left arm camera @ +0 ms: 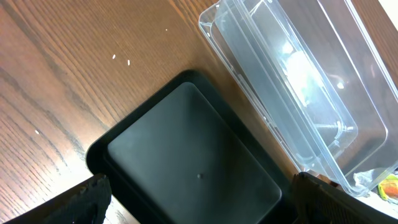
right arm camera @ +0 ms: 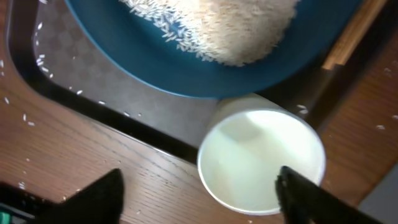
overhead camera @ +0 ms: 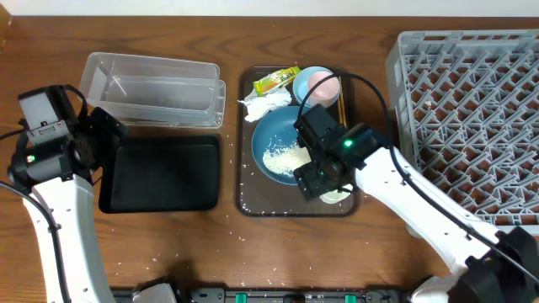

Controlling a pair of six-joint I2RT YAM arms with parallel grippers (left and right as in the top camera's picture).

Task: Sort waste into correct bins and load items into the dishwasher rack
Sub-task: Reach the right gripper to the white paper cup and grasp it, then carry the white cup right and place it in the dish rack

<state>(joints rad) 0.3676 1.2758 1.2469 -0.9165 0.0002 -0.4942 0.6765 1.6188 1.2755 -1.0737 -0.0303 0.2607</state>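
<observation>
A white cup stands upright at the front right corner of the brown tray, mostly hidden under my right gripper in the overhead view. In the right wrist view my right gripper is open: one finger is over the cup's right rim and the other is over the table to its left. A dark blue plate with rice lies just behind the cup. The light blue bowl, wrapper, napkin and chopsticks lie at the tray's back. My left gripper hangs open over the black tray.
The clear tub sits behind the black tray. The grey dishwasher rack fills the right side. Loose rice grains dot the table in front of the brown tray.
</observation>
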